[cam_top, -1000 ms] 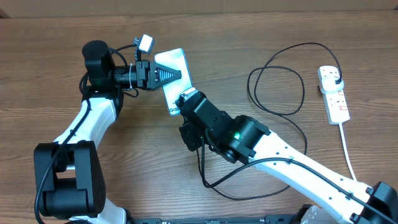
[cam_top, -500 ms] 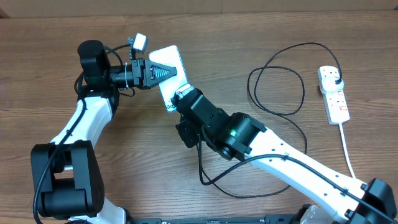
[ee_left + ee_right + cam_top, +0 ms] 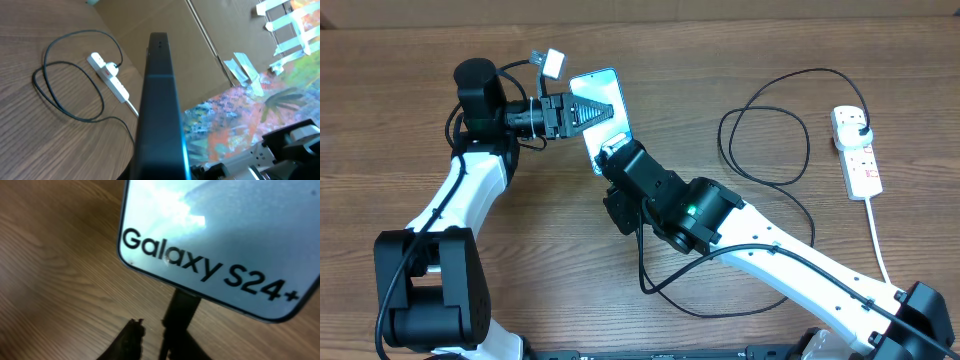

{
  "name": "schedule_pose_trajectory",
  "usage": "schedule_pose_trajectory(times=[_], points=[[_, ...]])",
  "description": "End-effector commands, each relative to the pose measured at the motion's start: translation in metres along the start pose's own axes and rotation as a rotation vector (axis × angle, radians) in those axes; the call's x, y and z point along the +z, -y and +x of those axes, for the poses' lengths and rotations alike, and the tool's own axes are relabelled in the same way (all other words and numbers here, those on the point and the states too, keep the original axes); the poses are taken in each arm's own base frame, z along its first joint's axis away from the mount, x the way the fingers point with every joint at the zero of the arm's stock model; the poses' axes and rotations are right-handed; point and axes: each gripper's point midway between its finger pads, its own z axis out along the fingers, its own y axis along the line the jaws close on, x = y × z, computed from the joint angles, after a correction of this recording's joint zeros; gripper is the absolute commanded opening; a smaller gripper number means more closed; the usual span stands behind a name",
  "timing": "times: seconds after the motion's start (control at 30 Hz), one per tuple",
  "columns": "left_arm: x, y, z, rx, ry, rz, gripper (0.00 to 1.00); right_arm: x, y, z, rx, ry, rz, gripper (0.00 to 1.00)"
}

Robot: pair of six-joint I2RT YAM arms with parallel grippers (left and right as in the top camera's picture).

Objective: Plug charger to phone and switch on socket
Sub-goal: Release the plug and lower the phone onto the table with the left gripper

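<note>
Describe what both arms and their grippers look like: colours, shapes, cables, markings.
Both arms have white links between chunky black cylindrical joints. The left arm carries a small white camera block, with thin black cables looped near its wrist. The left gripper has dark, tapering fingers. The right arm shows a small green light on a black joint. The right gripper is black.

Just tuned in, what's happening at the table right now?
The left gripper holds the phone, clamped shut on it. The right gripper is at its bottom end, where the connector of the charger meets the edge; seated or not, I can't tell. The plug sits in the socket, which nobody is touching.
</note>
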Motion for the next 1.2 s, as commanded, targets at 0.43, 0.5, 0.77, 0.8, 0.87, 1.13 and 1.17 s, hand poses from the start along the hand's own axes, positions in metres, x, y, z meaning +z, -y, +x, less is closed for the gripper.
schedule_pose_trajectory(times=[0.43,0.5,0.77,0.8,0.87,1.13,1.17], points=[[0.039,-0.006,0.014,-0.218,-0.011,-0.033,0.04,-0.129,-0.008,-0.06,0.221,0.292,-0.13,1.0],[0.049,-0.009,0.013,-0.227,0.008,-0.06,0.04,-0.159,-0.006,-0.061,0.224,0.35,-0.152,1.0],[0.101,0.011,0.025,-0.184,-0.048,-0.04,0.04,-0.244,0.019,-0.061,0.337,0.551,-0.173,1.0],[0.104,0.015,0.022,-0.169,-0.049,-0.035,0.04,-0.248,0.024,-0.059,0.376,0.557,-0.173,1.0],[0.105,0.02,0.016,-0.137,-0.048,-0.029,0.04,-0.25,0.03,-0.056,0.444,0.549,-0.173,1.0],[0.101,0.001,-0.006,-0.081,-0.014,-0.24,0.04,-0.232,0.058,-0.038,0.654,0.481,-0.114,1.0],[0.097,-0.009,-0.005,-0.088,-0.014,-0.315,0.04,-0.229,0.061,-0.036,0.664,0.473,-0.105,1.0]])
